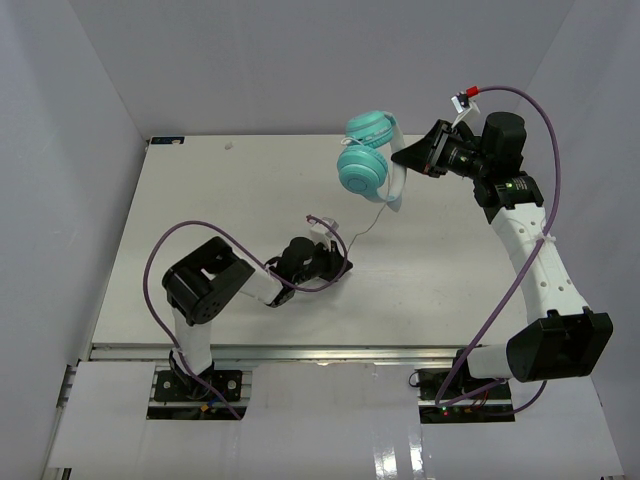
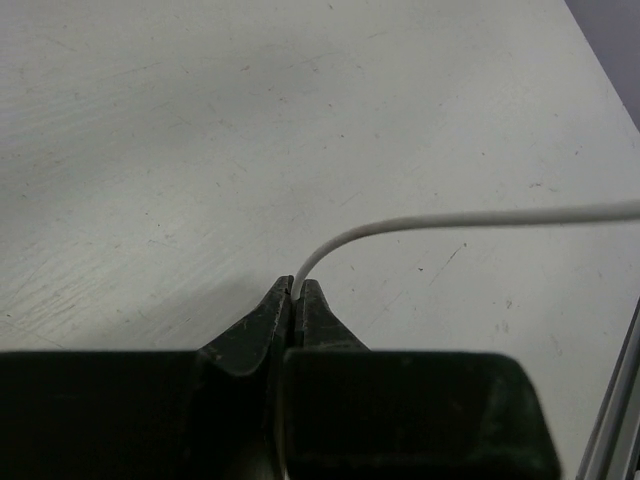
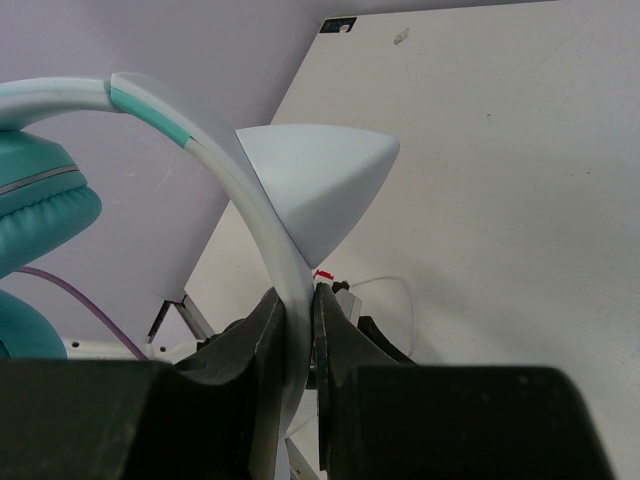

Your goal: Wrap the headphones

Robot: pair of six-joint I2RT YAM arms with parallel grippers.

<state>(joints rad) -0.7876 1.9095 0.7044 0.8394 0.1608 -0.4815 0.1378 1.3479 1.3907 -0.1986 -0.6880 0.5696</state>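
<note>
a: what kind of place is this?
b: a robotics lab. left arm (image 1: pixel 215 285) and right arm (image 1: pixel 540 262) bolted at the edge of a white table (image 1: pixel 220 200), purple cables (image 1: pixel 513 90) looping off them.
a: and around it?
b: plain pale walls (image 1: pixel 300 60), like a test cell.

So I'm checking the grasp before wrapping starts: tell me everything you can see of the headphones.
The headphones are teal and plastic-looking, with two round padded earcups close together and a pale blue headband. They are held up in the air by the right gripper, shut on the headband. Their thin white cord trails down to the left gripper, which pinches it just above the table.
</note>
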